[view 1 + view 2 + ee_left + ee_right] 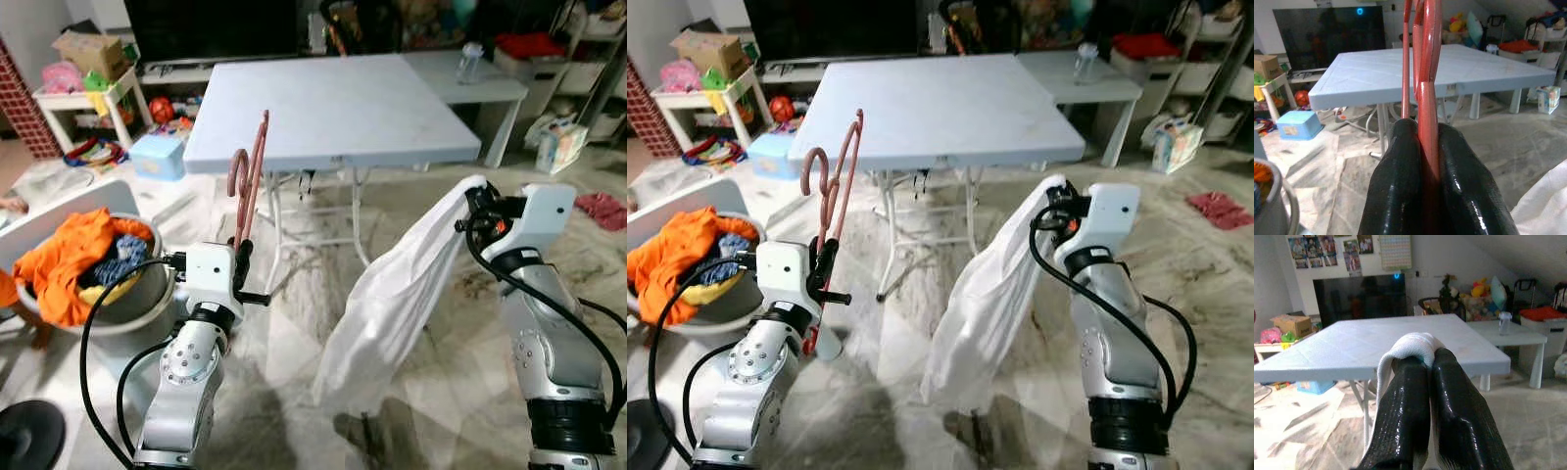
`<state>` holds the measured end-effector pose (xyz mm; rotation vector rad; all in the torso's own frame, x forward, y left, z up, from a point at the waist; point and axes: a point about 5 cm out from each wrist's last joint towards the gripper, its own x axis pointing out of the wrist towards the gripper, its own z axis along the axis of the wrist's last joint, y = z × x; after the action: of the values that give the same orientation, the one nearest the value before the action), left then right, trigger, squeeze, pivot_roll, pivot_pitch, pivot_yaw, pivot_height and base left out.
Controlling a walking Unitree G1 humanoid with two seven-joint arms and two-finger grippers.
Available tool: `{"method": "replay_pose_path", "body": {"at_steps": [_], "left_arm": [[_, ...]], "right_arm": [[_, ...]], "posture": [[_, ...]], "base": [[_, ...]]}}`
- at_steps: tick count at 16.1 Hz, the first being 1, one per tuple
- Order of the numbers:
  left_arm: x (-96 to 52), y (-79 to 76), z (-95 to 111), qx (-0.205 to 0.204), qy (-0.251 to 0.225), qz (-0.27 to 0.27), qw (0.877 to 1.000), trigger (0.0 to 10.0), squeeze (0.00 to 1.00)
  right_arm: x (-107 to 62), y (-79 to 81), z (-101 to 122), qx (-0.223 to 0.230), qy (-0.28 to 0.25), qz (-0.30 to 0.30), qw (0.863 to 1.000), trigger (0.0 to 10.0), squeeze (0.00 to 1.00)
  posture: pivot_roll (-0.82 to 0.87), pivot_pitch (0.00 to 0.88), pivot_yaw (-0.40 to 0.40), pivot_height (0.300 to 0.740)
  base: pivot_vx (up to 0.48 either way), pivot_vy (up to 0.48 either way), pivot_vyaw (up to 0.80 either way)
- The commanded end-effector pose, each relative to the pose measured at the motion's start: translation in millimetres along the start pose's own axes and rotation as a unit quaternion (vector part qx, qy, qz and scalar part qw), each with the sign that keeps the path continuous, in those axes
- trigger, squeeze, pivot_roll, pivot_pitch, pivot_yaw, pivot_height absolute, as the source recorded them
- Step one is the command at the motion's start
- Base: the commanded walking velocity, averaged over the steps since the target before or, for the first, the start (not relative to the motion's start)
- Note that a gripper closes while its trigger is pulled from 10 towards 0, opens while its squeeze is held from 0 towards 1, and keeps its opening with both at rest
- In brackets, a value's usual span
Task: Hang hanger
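A pinkish-red plastic hanger (249, 174) stands upright with its hook at the top, in front of the table's near left corner. My left gripper (241, 262) is shut on the hanger's lower part; in the left wrist view the red hanger (1426, 73) rises from between the black fingers (1400, 176). My right gripper (474, 202) is shut on the top edge of a white garment (392, 294), which hangs down toward the floor. In the right wrist view the white cloth (1413, 343) wraps over the fingertips (1449, 382).
A light blue folding table (323, 103) stands straight ahead, with a white bench (470, 83) behind it at the right. A metal basin (127, 289) with orange and blue laundry sits at my left. Toys, a blue box (157, 157) and shelves line the back wall.
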<state>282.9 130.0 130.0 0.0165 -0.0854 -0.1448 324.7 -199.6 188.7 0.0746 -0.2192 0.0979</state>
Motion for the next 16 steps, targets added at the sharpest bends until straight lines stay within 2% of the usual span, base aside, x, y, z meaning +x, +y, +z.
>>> {"method": "replay_pose_path", "body": {"at_steps": [1,4,16], "left_arm": [[3.0,3.2,8.9,0.001,-0.015,0.006,1.000,10.0,0.00],[6.2,0.9,16.6,-0.005,-0.028,0.006,1.000,10.0,0.00],[7.5,3.7,10.9,-0.013,-0.015,0.014,1.000,10.0,0.00]], "right_arm": [[5.2,4.5,9.7,-0.001,-0.018,0.009,1.000,0.0,0.00],[6.7,5.7,10.7,-0.002,-0.019,0.015,1.000,0.0,0.00],[10.8,7.8,8.0,-0.018,-0.016,0.025,0.999,0.0,0.00]], "posture": [[0.04,0.000,0.015,0.740],[0.04,0.003,0.009,0.740],[0.04,0.000,0.010,0.740]], "base": [[0.480,0.000,0.00],[0.480,0.000,0.00],[0.458,0.000,0.00]]}}
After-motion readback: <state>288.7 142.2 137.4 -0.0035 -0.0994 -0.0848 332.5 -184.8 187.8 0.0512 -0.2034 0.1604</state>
